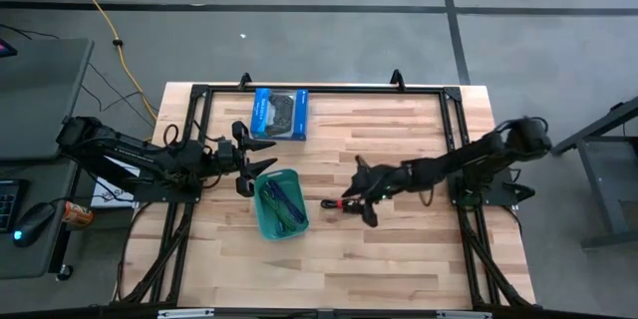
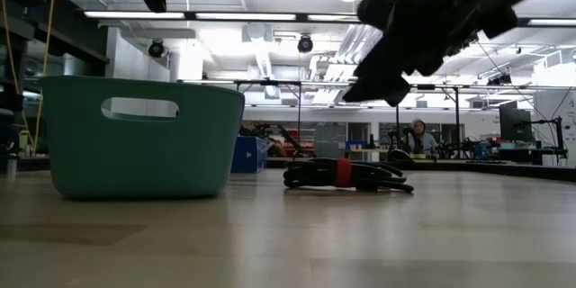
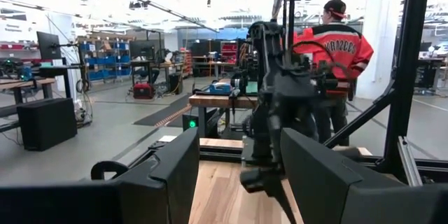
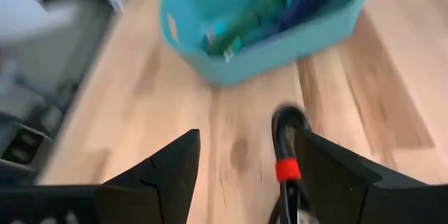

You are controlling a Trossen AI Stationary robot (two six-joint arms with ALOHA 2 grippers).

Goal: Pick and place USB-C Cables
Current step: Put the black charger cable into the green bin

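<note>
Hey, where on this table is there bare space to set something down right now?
Bare wood runs along the whole near edge of the table, below the teal bin, and across the far right corner beyond the blue box. It is crowded mid-table: the left claw hovers above the bin, and the right claw hangs open over the black cable.

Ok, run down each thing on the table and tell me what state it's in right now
Black cable with red tie: bundled, lying on the table beside the bin, not gripped.
Teal bin: upright, holding coloured cables.
Blue box: lying flat at the table's far edge.
Right end effector: open, above the black cable.
Left end effector: open, empty, by the bin.
</note>
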